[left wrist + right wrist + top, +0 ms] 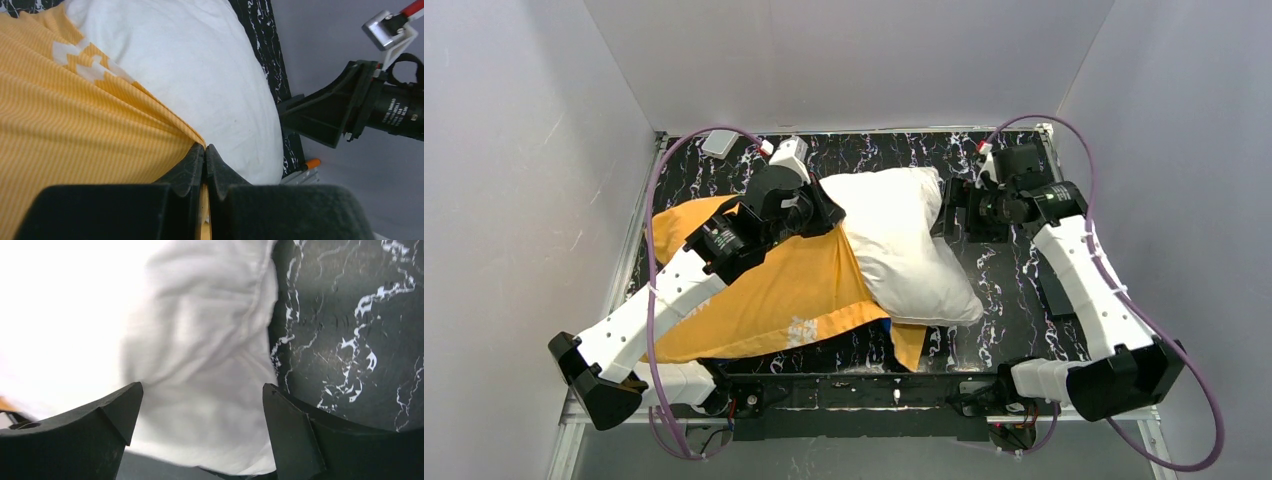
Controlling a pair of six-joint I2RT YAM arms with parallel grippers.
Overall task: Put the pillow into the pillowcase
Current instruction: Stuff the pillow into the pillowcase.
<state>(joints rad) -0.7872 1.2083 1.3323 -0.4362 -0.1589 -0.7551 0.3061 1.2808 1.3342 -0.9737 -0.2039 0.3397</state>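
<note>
Between grey walls (514, 150), marbled table (1014, 290), pillow (904, 240)

Wrinkled matt cloth — the pillow (894, 235); finely ribbed matt cloth — the pillowcase (774, 295).

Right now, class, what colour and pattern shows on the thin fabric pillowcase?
The pillowcase is orange-yellow with fine stripes and white markings, clearest in the left wrist view.

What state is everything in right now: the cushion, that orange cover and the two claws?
pillow: one end covered by the pillowcase, the rest bare.
pillowcase: orange side up, its edge drawn over the pillow.
left gripper: shut on the pillowcase edge.
right gripper: open, astride the pillow's edge.
</note>
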